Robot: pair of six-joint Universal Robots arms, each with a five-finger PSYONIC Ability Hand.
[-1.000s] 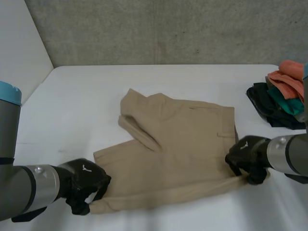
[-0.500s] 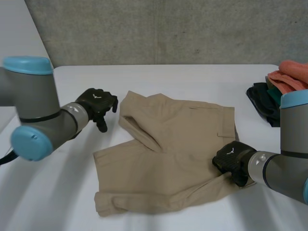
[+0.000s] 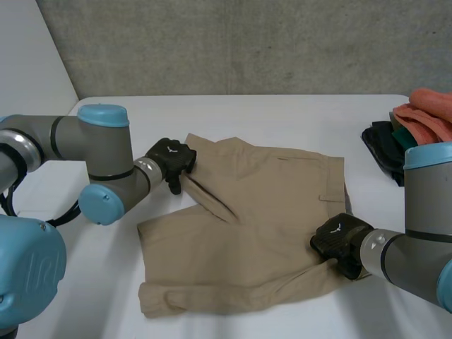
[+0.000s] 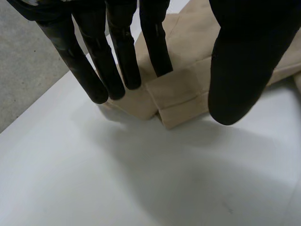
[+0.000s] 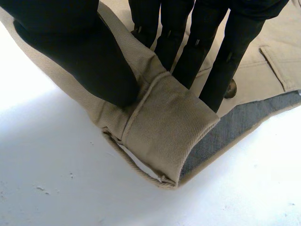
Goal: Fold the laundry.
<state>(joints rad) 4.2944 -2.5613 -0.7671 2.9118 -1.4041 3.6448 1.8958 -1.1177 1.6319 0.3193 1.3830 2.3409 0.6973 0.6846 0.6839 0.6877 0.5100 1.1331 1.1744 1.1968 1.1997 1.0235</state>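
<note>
Tan shorts lie spread on the white table, one leg folded over at the far left. My left hand hovers at that far-left folded corner; in the left wrist view its fingers are straight and apart from the thumb, holding nothing. My right hand is at the near-right waistband corner. There the thumb and fingers pinch a turned-over fold of the waistband, whose grey lining shows beneath.
A pile of orange, teal and black clothes sits at the table's far right edge. A grey wall stands behind the table. Bare table lies to the left of the shorts and along the front edge.
My left hand let go of the near-left hem, swung up to the far-left corner of the shorts and opened. My right hand shifted slightly left, still pinching the waistband corner.
</note>
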